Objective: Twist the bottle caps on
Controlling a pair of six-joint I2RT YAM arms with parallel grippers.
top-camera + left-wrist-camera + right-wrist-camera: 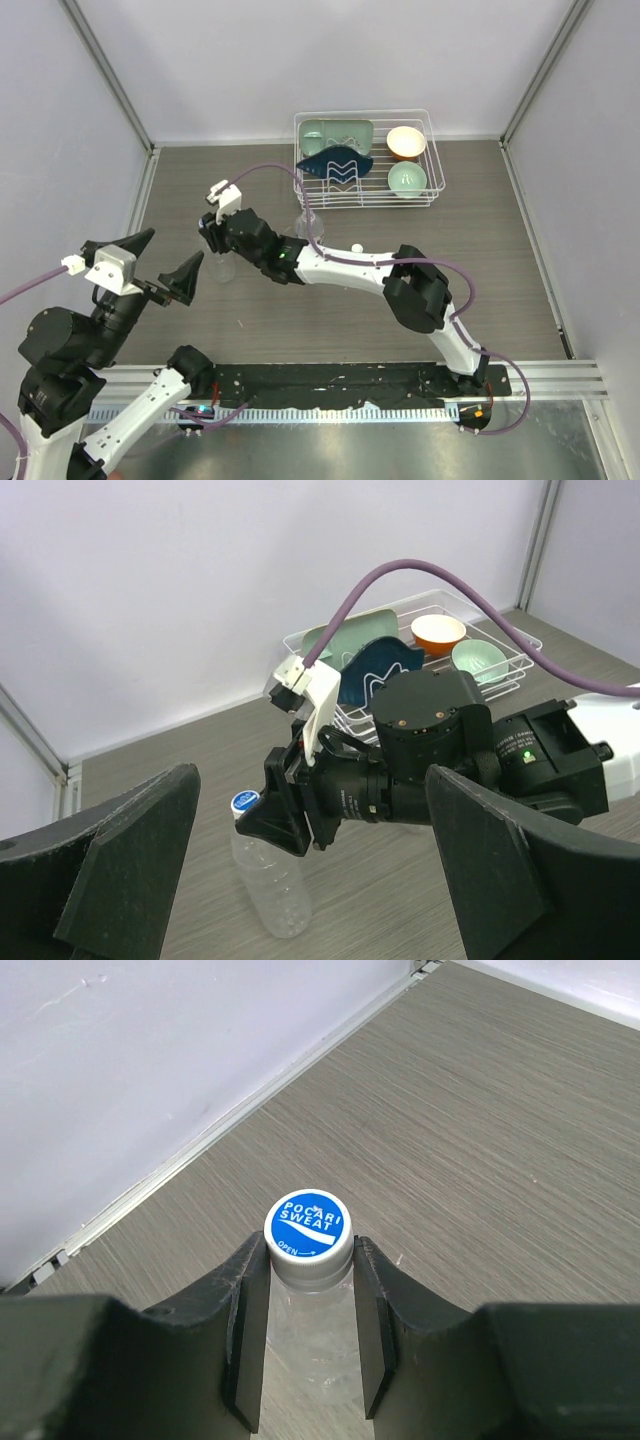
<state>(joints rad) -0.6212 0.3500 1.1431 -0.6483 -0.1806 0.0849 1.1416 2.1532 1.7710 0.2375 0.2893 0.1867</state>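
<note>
**Cap fitting: one bottle in work, one outstanding**

Status: One cap (308, 1225) sits on the neck of a bottle (268, 885) that stands upright on the desk (480, 250), left of centre. The right end effector (308, 1247) pinches this cap, with one finger pressed against each side. Whether the thread is fully tightened cannot be told. The left end effector (177, 246) hangs near the bottle, spread wide and holding nothing.

Remaining: A second bottle (305, 222) stands just in front of the dish rack (430, 172). Its neck is too small to show whether it is bare. A small white disc, probably the loose cap (355, 247), lies on the desk beside the right arm. By that reading, roughly half the job is left.

Materials: The gripped cap is short, round plastic with a pale skirt and a blue printed top. Its bottle is thin, clear, ribbed plastic without a label and would likely flex under a squeeze. The desk is matt grey wood-grain. The rack is white wire and holds glazed bowls (406, 142).
</note>
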